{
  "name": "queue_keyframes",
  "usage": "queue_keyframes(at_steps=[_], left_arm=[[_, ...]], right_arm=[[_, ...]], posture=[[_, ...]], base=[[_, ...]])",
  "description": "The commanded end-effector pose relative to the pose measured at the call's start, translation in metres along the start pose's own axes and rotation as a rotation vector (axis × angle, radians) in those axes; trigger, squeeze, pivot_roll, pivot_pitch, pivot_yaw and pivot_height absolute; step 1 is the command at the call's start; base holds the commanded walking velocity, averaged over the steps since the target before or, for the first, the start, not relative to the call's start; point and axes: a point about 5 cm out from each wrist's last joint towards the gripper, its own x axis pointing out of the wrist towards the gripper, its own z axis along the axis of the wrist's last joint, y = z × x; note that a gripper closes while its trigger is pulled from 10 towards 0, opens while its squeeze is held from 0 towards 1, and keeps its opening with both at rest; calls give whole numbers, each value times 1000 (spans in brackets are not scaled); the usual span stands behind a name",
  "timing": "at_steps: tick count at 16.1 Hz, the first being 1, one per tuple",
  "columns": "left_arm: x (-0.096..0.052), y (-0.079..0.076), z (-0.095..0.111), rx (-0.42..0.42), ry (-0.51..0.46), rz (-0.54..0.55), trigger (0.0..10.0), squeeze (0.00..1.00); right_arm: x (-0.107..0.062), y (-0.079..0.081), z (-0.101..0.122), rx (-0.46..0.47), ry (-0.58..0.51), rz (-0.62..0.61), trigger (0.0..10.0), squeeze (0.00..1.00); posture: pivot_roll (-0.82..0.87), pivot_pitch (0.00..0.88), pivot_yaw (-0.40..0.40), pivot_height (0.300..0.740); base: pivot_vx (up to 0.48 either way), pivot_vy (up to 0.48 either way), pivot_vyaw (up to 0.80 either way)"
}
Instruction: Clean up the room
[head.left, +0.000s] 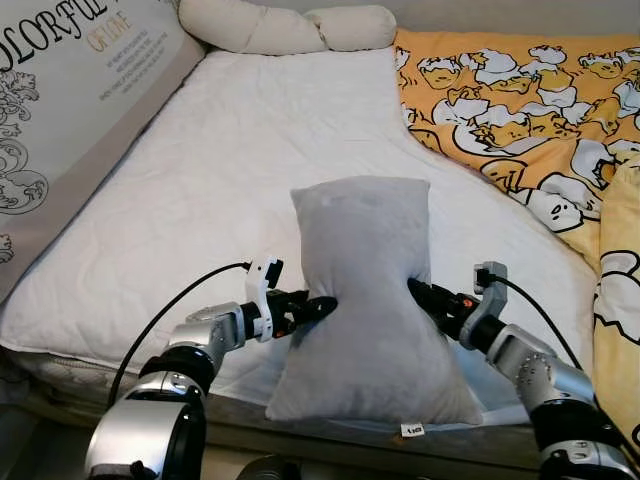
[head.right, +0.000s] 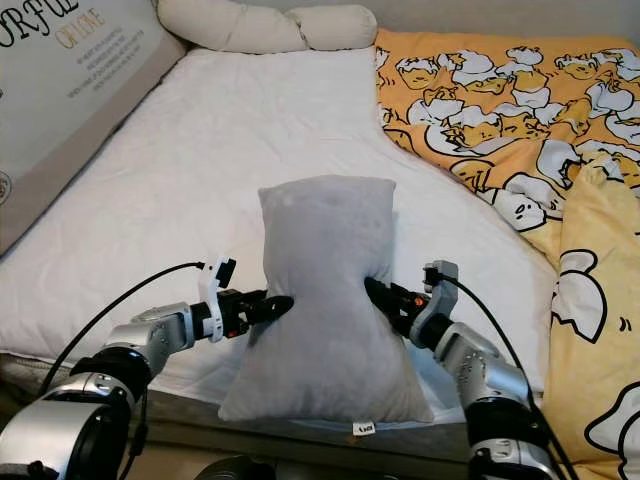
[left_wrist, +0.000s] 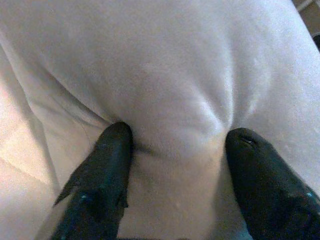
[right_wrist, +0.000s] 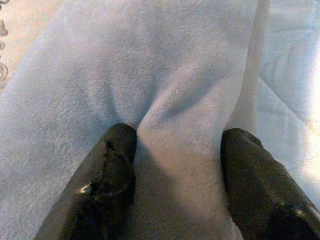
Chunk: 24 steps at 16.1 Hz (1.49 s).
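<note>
Ahead of both pincers, a bed with a white quilted mattress cover (head.left: 230, 170). Squeezed between left gripper (head.left: 322, 305) and right gripper (head.left: 418, 291), a grey pillow (head.left: 365, 300), lower end on the near edge. Beyond the right gripper, an orange cartoon-print duvet (head.left: 520, 110). Far ahead at the head end, a cream bolster (head.left: 285, 27). Off past the left gripper, a large printed cushion (head.left: 70, 90) leaning along the side.

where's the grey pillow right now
The grey pillow stands at the near edge of the bed, squeezed between the left gripper and right gripper.
</note>
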Motion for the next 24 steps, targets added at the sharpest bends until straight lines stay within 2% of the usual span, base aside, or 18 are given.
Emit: queue_keyframes(at_steps=[1,5,8,10,12,14,15,17,20,21,22,24], left_arm=[[1,0,-4,18,8,20,0,0],[5,-5,-4,51,0,-3,0,0],[6,-5,-2,81,-2,43,0,0],[5,-5,11,127,-77,73,0,0],[5,-6,20,147,-103,77,0,0],[2,-13,45,222,-177,91,0,0],[2,-15,50,231,-195,91,0,0],[1,-20,60,277,-240,94,0,0],[-4,-28,83,346,-390,142,0,0],[-5,-29,85,363,-400,147,0,0],[-6,-33,90,423,-408,161,0,0],[-9,-37,94,429,-452,196,0,0]], right_arm=[[3,3,-6,3,6,0,0,0],[7,7,-13,-4,18,-8,0,0],[11,10,-12,-84,9,-40,0,0],[14,15,-4,-72,-57,-39,0,0],[16,20,2,-75,-91,-28,0,0],[17,28,14,-104,-134,-21,0,0],[17,29,17,-107,-151,-26,0,0],[15,36,32,-106,-255,-10,0,0],[11,49,47,-149,-333,-25,0,0],[11,49,49,-152,-342,-36,0,0],[10,51,57,-147,-382,-50,0,0],[8,56,65,-171,-419,-52,0,0]], posture=[[-43,0,89,740],[-44,0,99,740],[-33,0,96,740],[-28,0,94,740],[-28,0,93,740],[-28,0,98,740],[-28,0,99,740],[-35,0,105,740],[-37,0,103,740],[-37,0,103,740],[-32,0,99,740],[-30,0,100,740]], base=[[0,0,0],[0,0,0],[0,0,0],[0,0,0],[0,0,0],[0,0,0],[0,0,0],[0,0,0],[0,0,0],[0,0,0],[0,0,0],[0,0,0]])
